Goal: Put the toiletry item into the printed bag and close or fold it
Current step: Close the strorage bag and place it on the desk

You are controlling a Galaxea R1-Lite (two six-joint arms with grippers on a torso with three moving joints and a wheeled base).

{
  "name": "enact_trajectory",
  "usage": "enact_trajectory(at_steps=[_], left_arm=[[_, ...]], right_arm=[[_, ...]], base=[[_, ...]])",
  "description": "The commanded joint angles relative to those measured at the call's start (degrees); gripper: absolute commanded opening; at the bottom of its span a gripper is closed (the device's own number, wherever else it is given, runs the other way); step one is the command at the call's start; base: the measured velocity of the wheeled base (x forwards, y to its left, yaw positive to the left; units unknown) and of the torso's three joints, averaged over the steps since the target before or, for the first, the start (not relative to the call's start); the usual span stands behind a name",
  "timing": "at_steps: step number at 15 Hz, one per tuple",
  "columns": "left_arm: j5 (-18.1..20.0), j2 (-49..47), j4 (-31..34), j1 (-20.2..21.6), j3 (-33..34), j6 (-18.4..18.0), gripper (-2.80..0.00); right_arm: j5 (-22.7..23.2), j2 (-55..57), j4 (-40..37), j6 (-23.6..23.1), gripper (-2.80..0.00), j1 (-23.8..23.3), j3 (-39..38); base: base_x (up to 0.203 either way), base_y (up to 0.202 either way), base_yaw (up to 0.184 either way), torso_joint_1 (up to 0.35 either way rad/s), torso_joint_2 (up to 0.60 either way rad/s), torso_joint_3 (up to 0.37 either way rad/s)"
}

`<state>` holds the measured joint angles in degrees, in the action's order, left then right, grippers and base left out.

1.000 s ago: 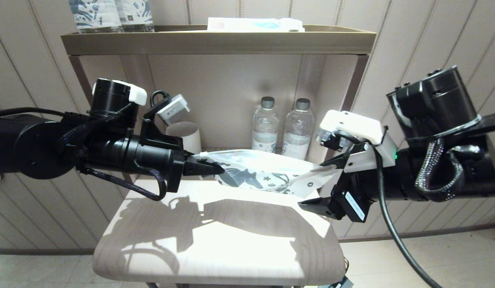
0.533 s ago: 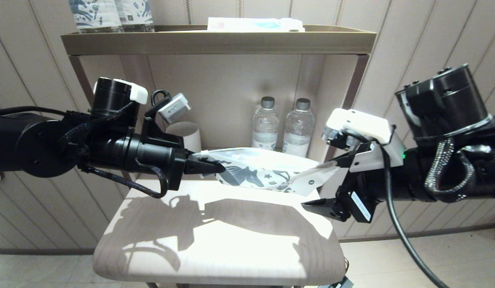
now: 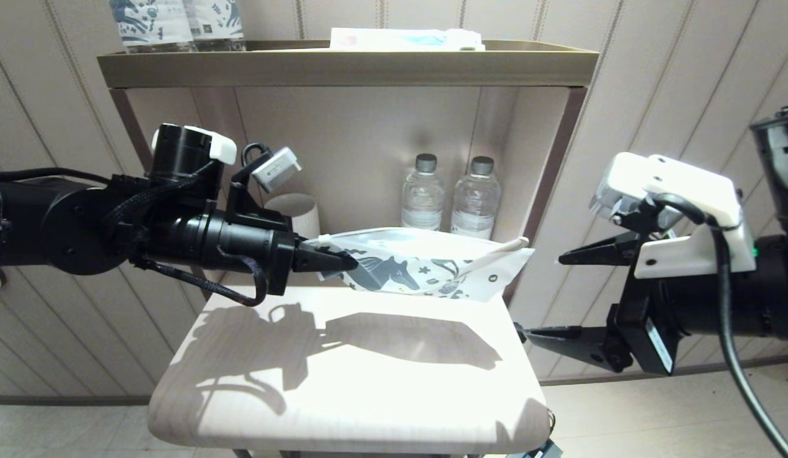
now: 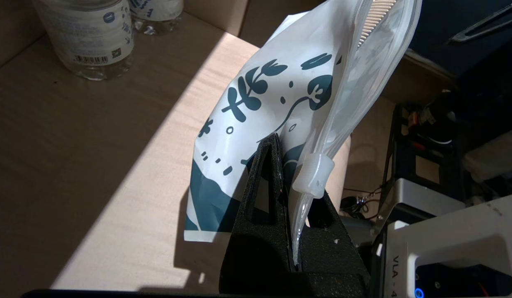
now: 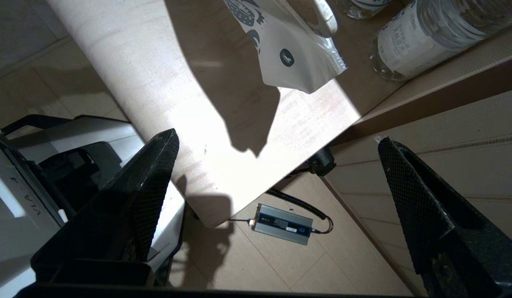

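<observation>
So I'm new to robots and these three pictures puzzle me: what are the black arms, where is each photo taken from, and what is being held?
They are a robot's two arms, each ending in a pincer. The wide picture comes from a camera on the robot's head; the other two come from cameras on its wrists. The left pincer is shut on one end of the printed bag, holding it up above the pale table. A white comb shows inside the bag's clear strip. The right pincer stands open, off to the side, holding nothing. Behind, two water bottles and a paper cup stand in a shelf unit.
</observation>
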<state>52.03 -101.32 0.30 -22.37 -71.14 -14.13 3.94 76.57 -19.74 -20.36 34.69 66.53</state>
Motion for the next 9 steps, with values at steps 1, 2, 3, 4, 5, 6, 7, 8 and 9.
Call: enact_trajectory(at_steps=[1, 2, 3, 4, 5, 6, 7, 8, 9], left_arm=[[0.27, 0.15, 0.05, 0.05, 0.02, -0.11, -2.80], [0.27, 0.33, 0.05, 0.05, 0.13, -0.11, -2.80], [0.19, 0.50, 0.05, 0.05, 0.13, -0.11, -2.80], [0.27, 0.59, 0.05, 0.05, 0.22, -0.11, -2.80], [0.27, 0.68, 0.05, 0.05, 0.30, -0.11, -2.80], [0.27, 0.77, 0.05, 0.05, 0.39, -0.11, -2.80], [0.27, 0.77, 0.05, 0.05, 0.39, -0.11, -2.80], [0.27, 0.82, 0.05, 0.05, 0.39, -0.11, -2.80], [0.27, 0.95, 0.05, 0.05, 0.39, -0.11, -2.80]], right_arm=[[0.13, 0.87, 0.11, -0.12, 0.00, 0.02, -0.06], [0.17, 2.11, 0.27, -0.06, 0.00, 0.02, 0.16], [0.16, 3.72, 0.48, 0.01, 0.00, -0.03, 0.41], [0.14, 5.28, 1.28, 0.04, 0.00, -0.05, 0.72], [0.18, 6.48, 2.69, 0.05, 0.00, -0.05, 1.30], [0.19, 7.86, 3.67, 0.11, 0.00, -0.02, 2.06], [0.19, 9.00, 4.04, 0.21, 0.00, -0.06, 3.21], [0.25, 10.12, 4.07, 0.22, 0.00, -0.06, 4.01], [0.25, 10.80, 4.24, 0.30, -2.80, 0.02, 4.48]], base=[[0.000, 0.000, 0.000, 0.000, 0.00, 0.000], [0.000, 0.000, 0.000, 0.000, 0.00, 0.000], [0.000, 0.000, 0.000, 0.000, 0.00, 0.000], [0.000, 0.000, 0.000, 0.000, 0.00, 0.000], [0.000, 0.000, 0.000, 0.000, 0.00, 0.000], [0.000, 0.000, 0.000, 0.000, 0.00, 0.000], [0.000, 0.000, 0.000, 0.000, 0.00, 0.000], [0.000, 0.000, 0.000, 0.000, 0.00, 0.000], [0.000, 0.000, 0.000, 0.000, 0.00, 0.000]])
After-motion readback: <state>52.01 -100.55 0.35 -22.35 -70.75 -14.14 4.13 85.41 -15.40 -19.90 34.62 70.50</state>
